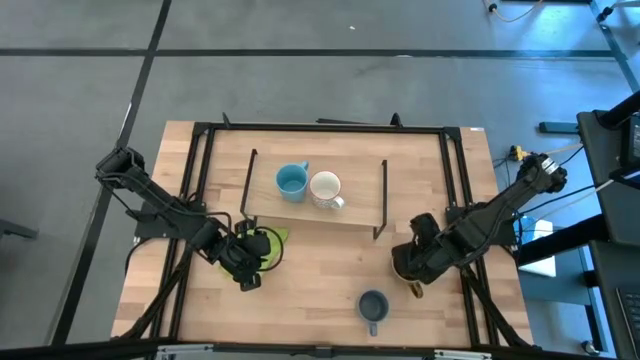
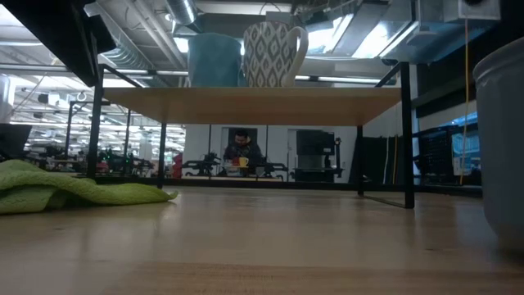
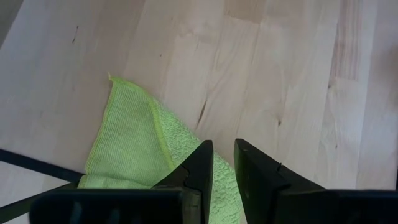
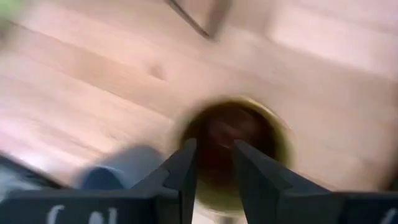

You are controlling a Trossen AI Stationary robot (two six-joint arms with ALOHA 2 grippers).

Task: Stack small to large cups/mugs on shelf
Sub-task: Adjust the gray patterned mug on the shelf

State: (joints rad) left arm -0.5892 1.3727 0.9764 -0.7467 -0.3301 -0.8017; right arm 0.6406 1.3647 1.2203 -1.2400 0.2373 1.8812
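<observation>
overhead, blue mug (image 1: 291, 182) and white mug (image 1: 326, 189) sit on the wood shelf (image 1: 350, 215); the low view best shows white's diamond pattern; right gripper (image 4: 212, 163) slightly parted over round brown mug (image 4: 233, 140); left gripper (image 3: 222, 163) slightly parted over ribbed green cloth (image 3: 130, 146); grey mug (image 1: 373, 306) near.

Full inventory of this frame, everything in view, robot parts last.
light blue mug: 1, light blue, on the shelf, left of the white mug
white mug: 1, white with a grey pattern, on the shelf, right of the light blue mug
grey-blue mug: 1, grey-blue, on the table near the front edge
brown mug: 1, brown with dark inside, on the table under the right claw
shelf: 1, light wood with black wire ends, mid-table toward the back
green cloth: 1, green, on the table under the left claw
table: 1, light wood
person: 1, far in the room behind
left claw: 1, dark, over the green cloth
right claw: 1, dark, over the brown mug
</observation>
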